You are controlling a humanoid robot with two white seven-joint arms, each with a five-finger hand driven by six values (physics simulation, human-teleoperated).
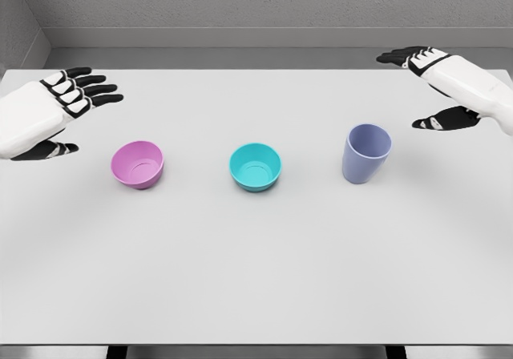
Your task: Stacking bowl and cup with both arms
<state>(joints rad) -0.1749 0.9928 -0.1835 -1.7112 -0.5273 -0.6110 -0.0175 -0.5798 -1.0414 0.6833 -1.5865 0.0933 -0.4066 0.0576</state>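
Both hands, left hand (60,106) & right hand (445,82), were open, empty. Pink bowl (138,164) sat just inward of left, cup (366,153) inward of right; imo grab rims squarely.

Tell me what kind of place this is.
Probably a simulated test bench, not a home: a plain white table against grey walls, holding only a pink bowl, a teal bowl and a lavender cup.

The left bowl (138,164) was plain pink, the middle bowl (256,167) plain teal, and the cup (366,153) a soft periwinkle blue. The bench (256,279) was pale grey-white. Each hand, left (60,106) and right (445,82), was white with black fingers.
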